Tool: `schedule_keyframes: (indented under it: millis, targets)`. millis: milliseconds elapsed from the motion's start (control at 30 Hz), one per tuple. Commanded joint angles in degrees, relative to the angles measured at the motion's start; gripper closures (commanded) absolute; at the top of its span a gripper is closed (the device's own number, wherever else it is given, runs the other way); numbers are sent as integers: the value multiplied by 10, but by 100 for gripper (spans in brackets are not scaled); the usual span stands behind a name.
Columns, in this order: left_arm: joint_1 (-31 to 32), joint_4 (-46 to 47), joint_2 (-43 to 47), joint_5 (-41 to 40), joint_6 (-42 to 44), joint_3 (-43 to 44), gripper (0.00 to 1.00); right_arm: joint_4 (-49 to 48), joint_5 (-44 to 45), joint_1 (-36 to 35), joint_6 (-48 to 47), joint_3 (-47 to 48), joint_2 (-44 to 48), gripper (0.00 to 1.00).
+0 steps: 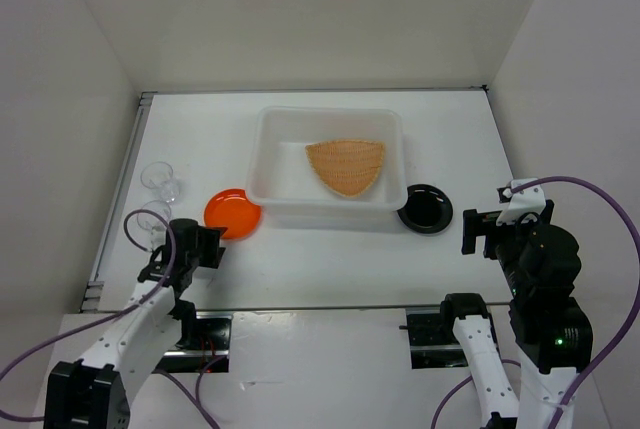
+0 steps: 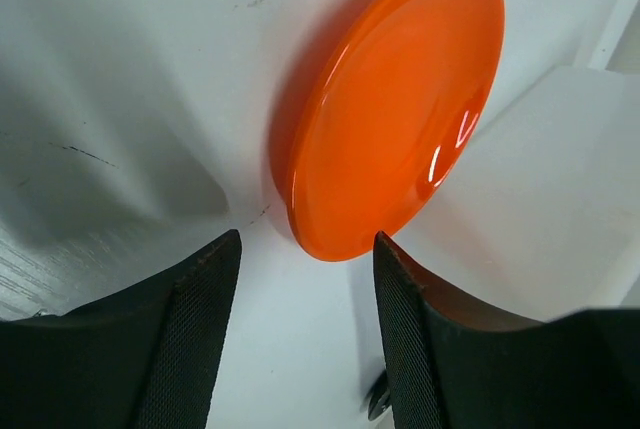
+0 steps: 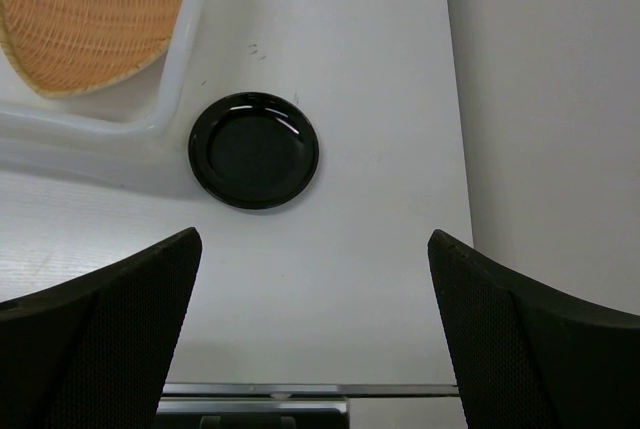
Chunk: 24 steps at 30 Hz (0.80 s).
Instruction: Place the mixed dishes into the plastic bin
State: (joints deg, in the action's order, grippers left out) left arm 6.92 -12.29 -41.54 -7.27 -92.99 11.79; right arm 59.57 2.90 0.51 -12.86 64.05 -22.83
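Observation:
The white plastic bin (image 1: 272, 129) stands at the table's middle, and the tan woven plate (image 1: 346, 165) lies inside it; the plate also shows in the right wrist view (image 3: 75, 34). The orange dish (image 1: 232, 212) lies on the table by the bin's front left corner. My left gripper (image 1: 190, 246) is open and empty just short of it; in its view the orange dish (image 2: 395, 114) lies right ahead of the fingertips. The black dish (image 1: 425, 208) lies at the bin's front right corner. My right gripper (image 1: 482, 232) is open and empty, to its right and nearer. The black dish (image 3: 253, 150) shows ahead of it. Two clear cups lie at far left.
White walls enclose the table on the left, back and right. The bin's rim (image 3: 180, 59) reaches close to the black dish. A purple cable (image 1: 140, 224) loops over the table by my left arm. The table's front edge (image 3: 300, 387) shows low in my right gripper's view.

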Motion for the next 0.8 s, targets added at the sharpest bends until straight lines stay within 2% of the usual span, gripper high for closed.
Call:
schedule_keyframes:
  millis: [0, 100, 200, 300, 433, 667, 767]
  targets:
    - [-4, 10, 30, -7, -20, -9, 38, -26, 1, 1, 7, -2, -10, 2]
    - [-9, 10, 24, -7, -20, -15, 38, -26, -4, 1, 2, -2, -10, 2]
    - [-9, 24, -30, -7, -13, 6, 36, -26, -4, -4, 2, -2, -10, 2]
    - [-15, 25, -109, -7, 9, 36, 24, -26, -4, -4, 2, -2, -10, 2]
    - [-15, 14, -194, -7, 32, 96, 15, -26, -4, -4, 2, -2, -10, 2]
    - [-21, 39, -242, 4, 51, 119, 15, -26, -4, -4, 2, -2, -10, 2]
    - [-21, 45, -247, 4, 51, 119, 30, -26, -4, -4, 2, -2, -10, 2]
